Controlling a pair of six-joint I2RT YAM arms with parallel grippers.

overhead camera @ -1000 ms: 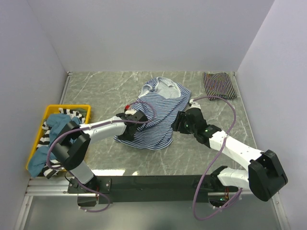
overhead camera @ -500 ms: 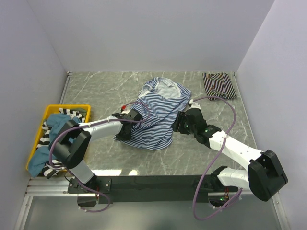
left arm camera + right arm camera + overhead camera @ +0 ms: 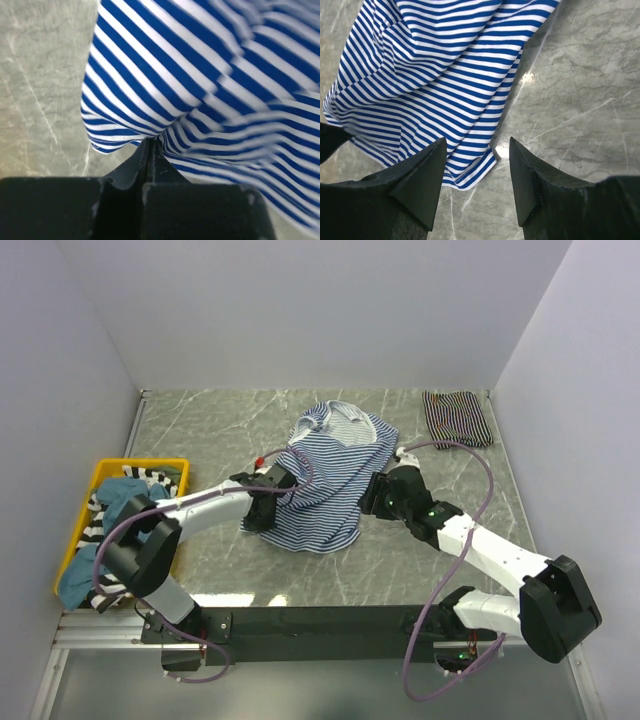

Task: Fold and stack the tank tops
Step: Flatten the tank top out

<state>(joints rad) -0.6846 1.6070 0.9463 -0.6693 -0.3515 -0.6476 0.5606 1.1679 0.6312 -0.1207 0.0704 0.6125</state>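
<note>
A blue-and-white striped tank top [image 3: 330, 475] lies crumpled in the middle of the table. My left gripper [image 3: 266, 502] is at its lower left edge. In the left wrist view the jaws [image 3: 151, 145] are pressed together with a fold of the striped fabric [image 3: 200, 75] pinched at their tips. My right gripper [image 3: 373, 496] is at the top's right side. It stands open just above the table, and the hem corner of the tank top [image 3: 475, 165] lies below and beyond its fingers, untouched. A folded dark-striped tank top [image 3: 458, 417] rests at the back right corner.
A yellow bin [image 3: 178, 466] at the left edge holds several more garments, striped and teal. The grey marble tabletop [image 3: 200, 430] is walled on the left, back and right. A purple cable [image 3: 478, 502] loops over the right arm.
My left gripper has closed on the tank top's left edge and shifted slightly left. The fabric there is drawn in a little. The right gripper has stayed in place, open.
</note>
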